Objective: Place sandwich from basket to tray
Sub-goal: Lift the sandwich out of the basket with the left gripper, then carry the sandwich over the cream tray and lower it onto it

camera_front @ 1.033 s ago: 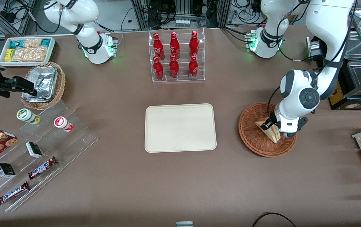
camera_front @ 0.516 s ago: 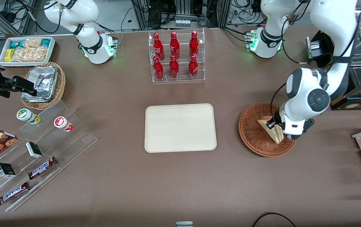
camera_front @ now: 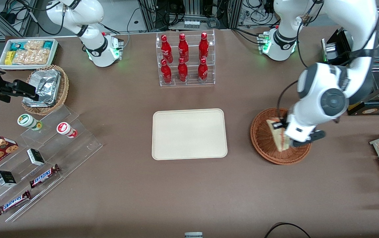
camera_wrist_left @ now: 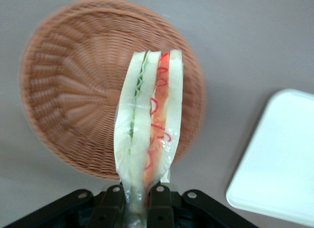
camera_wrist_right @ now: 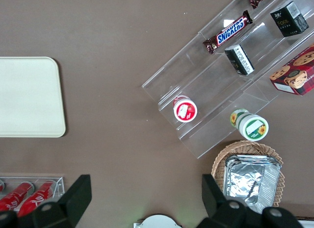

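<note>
One wedge airborne: my view of tray (camera_front: 189, 134) at centre, bare, with basket (camera_front: 265, 142) at its 3 o'clock, well apart. Gripper (camera_wrist_left: 139, 198) hangs above basket, fingers pinched tight on sandwich (camera_wrist_left: 147, 120) at one narrow end, wedge standing edge-on, clear of weave. My worry: soft bread compressing under so small a grip, layers sliding out during carry toward tray.

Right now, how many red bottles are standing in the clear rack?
6. Farther row. Nearer row. None seems hidden. The rack stands farther from the front camera than the tray. The end effector holds the sandwich above the basket.
</note>
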Action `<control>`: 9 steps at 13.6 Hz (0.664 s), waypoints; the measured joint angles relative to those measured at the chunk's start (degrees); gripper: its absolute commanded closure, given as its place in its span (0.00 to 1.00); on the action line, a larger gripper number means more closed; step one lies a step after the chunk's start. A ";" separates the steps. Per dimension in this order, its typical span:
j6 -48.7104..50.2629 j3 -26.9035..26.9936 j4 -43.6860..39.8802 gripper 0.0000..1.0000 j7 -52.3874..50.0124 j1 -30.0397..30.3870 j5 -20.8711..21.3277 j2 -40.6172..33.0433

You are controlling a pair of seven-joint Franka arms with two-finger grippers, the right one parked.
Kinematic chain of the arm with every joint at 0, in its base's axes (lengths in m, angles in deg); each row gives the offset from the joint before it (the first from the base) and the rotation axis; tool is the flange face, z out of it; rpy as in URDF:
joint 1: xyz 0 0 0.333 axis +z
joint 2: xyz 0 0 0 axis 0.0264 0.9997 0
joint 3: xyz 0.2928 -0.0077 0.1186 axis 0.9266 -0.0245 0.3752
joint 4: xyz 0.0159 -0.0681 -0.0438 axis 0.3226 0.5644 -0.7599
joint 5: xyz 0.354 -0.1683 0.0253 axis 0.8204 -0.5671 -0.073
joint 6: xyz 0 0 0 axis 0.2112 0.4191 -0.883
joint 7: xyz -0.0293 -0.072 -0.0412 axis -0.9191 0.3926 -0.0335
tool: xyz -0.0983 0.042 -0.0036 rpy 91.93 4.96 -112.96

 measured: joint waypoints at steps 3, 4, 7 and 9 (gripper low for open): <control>-0.19 -0.18 -4.76 1.00 -1.90 -7.53 -0.01 5.56; -0.28 -0.22 -7.18 1.00 -3.42 -9.96 -0.01 8.16; -0.34 -0.26 -14.70 1.00 -10.19 -17.01 0.00 16.13; -0.78 -0.17 -18.59 1.00 -13.55 -21.62 0.34 20.46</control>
